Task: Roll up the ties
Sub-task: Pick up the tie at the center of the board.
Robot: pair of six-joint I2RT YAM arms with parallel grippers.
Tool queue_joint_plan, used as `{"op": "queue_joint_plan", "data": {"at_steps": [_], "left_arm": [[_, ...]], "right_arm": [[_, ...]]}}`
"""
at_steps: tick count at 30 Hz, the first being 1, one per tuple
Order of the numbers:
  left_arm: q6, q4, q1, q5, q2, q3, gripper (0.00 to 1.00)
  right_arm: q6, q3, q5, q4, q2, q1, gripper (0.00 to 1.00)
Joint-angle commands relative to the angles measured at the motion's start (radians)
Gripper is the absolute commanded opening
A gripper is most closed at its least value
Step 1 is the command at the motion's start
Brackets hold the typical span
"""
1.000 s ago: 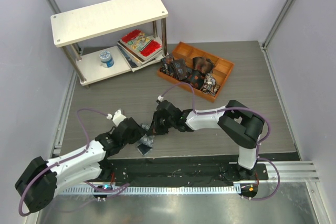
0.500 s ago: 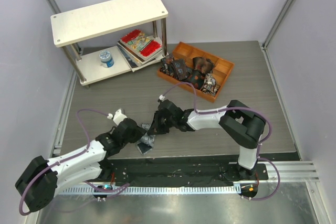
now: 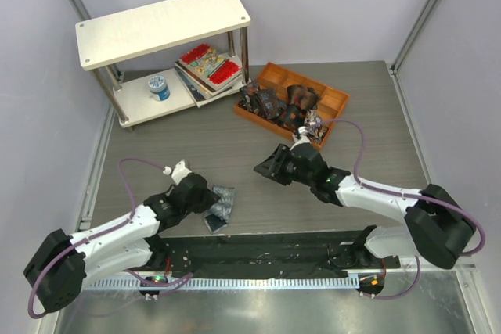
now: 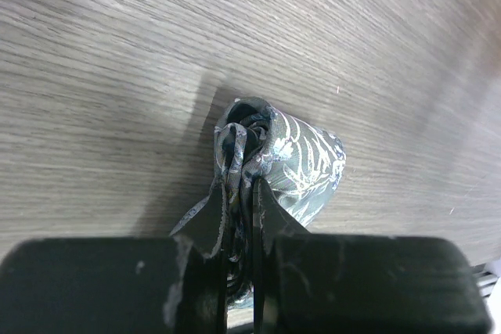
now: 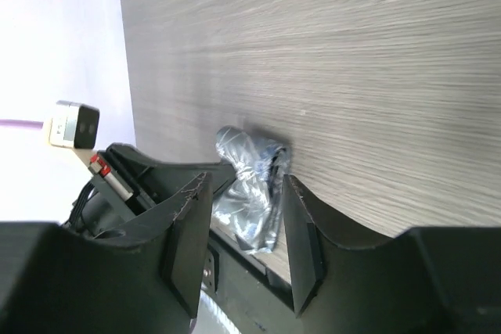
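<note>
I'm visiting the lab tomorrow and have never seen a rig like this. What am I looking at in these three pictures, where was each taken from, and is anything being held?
These are two robot arms fixed at the near edge of a table, each ending in a two-finger end effector. The wide picture comes from a camera overhead. The two close-ups come from cameras on the wrists. On the table stand a white shelf with books and a small blue container, and an orange tray of dark rolled ties. The left end effector is shut on a bunched grey-blue tie. The right end effector is open, holds nothing and hovers apart from it.
</note>
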Motion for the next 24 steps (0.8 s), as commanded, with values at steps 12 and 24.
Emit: {"op": "queue_joint_plan", "data": {"at_steps": [12,24], "left_arm": [[0.095,-0.194,-0.014,0.01,0.029,0.233,0.0],[0.164,-0.212,-0.02,0.007,0.162,0.476,0.0]], "right_arm": [[0.06,-0.154,0.188,-0.028,-0.294,-0.098,0.47],[0.095,-0.235,0.452,-0.25,-0.661,-0.118,0.48]]}}
